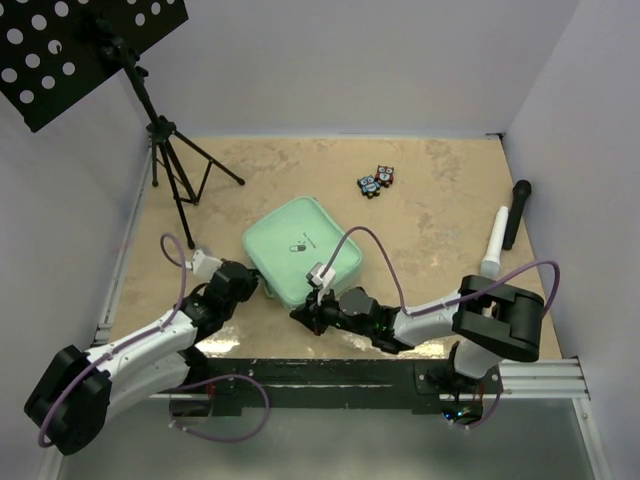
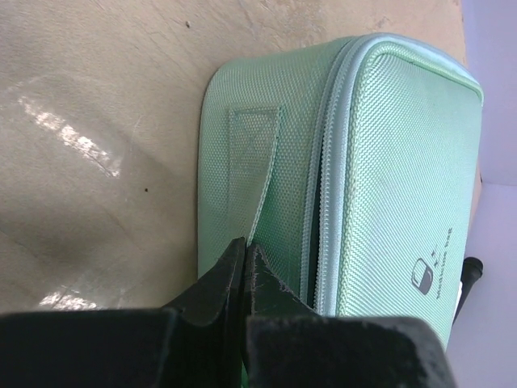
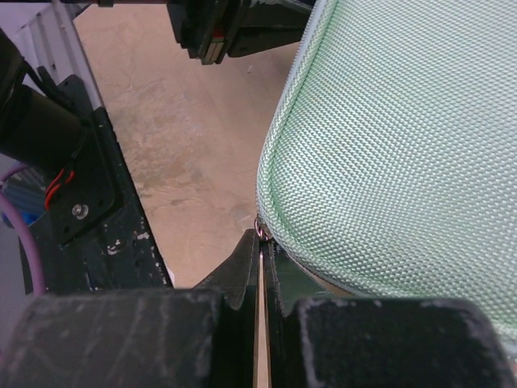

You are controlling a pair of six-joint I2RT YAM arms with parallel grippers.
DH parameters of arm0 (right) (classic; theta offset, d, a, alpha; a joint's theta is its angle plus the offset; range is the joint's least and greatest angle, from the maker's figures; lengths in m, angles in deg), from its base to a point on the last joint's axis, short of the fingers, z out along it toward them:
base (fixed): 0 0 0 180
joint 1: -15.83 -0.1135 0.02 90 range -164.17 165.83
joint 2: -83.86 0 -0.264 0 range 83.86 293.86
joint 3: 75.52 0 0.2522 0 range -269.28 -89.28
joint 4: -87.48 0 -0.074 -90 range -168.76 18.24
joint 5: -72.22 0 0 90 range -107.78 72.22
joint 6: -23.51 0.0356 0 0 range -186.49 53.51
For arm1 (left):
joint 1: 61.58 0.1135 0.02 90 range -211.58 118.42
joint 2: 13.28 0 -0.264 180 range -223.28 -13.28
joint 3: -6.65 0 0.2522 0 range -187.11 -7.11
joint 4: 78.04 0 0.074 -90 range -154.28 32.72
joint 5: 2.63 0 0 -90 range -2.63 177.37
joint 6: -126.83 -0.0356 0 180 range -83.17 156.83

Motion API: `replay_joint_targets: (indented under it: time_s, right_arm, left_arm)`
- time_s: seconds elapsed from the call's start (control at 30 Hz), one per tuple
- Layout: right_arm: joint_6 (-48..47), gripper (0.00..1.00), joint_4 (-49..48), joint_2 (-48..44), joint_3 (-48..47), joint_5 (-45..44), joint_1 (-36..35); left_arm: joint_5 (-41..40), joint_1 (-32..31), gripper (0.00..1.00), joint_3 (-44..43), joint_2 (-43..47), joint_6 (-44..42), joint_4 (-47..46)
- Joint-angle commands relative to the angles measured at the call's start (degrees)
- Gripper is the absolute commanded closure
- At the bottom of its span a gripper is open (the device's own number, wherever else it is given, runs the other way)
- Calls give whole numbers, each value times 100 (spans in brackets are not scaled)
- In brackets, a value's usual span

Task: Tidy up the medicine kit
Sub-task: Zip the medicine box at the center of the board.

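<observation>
The beige table carries the mint-green medicine kit. Two small patterned pieces lie beyond it, and a white tube and black stick to its right.

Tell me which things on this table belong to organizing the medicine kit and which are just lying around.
In the job: medicine kit, lid down; left gripper, pinching its side strap; right gripper, closed at its near corner.
Lying about, untouched: two small patterned packets; white tube; black stick-shaped object; tripod stand with perforated panel.

medicine kit cropped rt edge, lid mark txt illegible
</observation>
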Motion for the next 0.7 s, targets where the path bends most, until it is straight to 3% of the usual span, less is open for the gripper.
replay_joint_targets:
  time_s: [0.0,0.37,0.67]
  right_arm:
    - [276,100,-578,-432,44,-940,171]
    - [892,100,-252,-1222,870,-1538,970]
    - [963,100,-41,-1145,669,-1626,1041]
  left_arm:
    - [752,-198,100,74,-285,-27,-498]
    - [1235,-259,100,-75,-1252,-238,-1746]
    - [1244,-681,100,-286,-1991,-247,-2265]
